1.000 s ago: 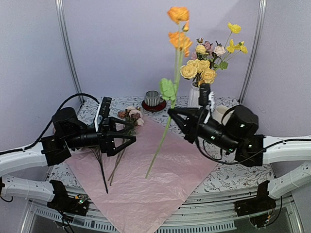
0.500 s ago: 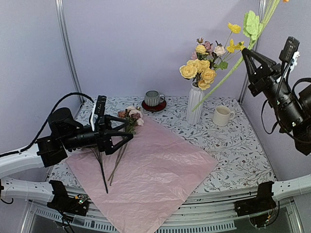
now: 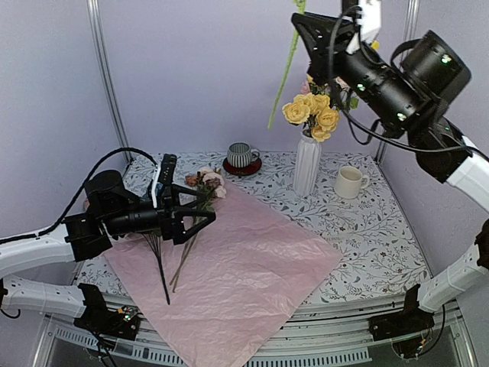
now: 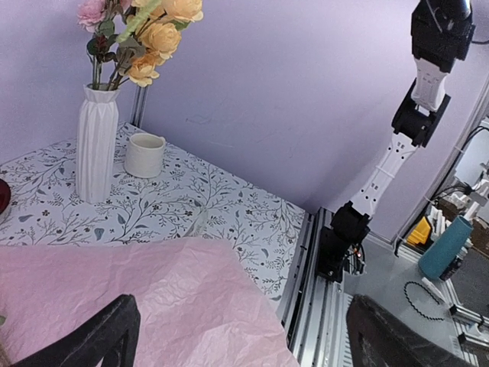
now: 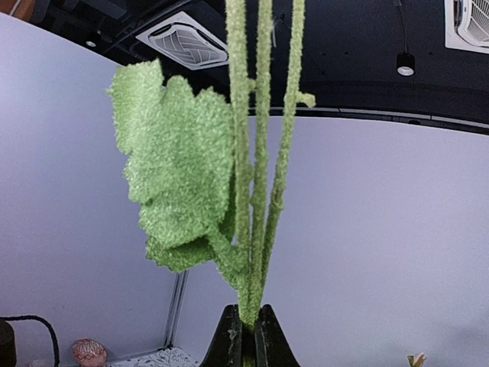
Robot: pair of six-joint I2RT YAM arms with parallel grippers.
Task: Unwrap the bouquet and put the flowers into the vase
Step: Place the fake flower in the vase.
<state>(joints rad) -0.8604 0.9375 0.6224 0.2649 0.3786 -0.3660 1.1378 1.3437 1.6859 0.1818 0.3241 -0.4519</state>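
Note:
The lilac-pink paper point(image 3: 244, 267) lies spread flat, with a few of the bouquet's flowers point(image 3: 205, 181) and their dark stems point(image 3: 163, 267) on its left part. My left gripper point(image 3: 208, 206) hovers open high over those stems, nothing between its fingers point(image 4: 99, 336). The white ribbed vase point(image 3: 306, 164) at the back holds yellow roses point(image 3: 313, 113); the left wrist view also has the vase point(image 4: 97, 145). High above it, my right gripper point(image 3: 297, 18) is shut on a long green stem point(image 3: 280, 84) that hangs down left of the roses; its blooms are out of frame. The right wrist view shows the gripper point(image 5: 248, 336) clamping that stem beside a leaf point(image 5: 179, 176).
A striped cup point(image 3: 241, 155) on a red saucer stands at the back, left of the vase. A cream mug point(image 3: 350, 182) sits to the vase's right. The patterned tabletop point(image 3: 374, 229) ends at metal rails point(image 4: 306, 260) on the right and front.
My right arm has swung the green stem from the far right up and leftwards, to above the vase. The left gripper has stayed open over the stems, barely shifting.

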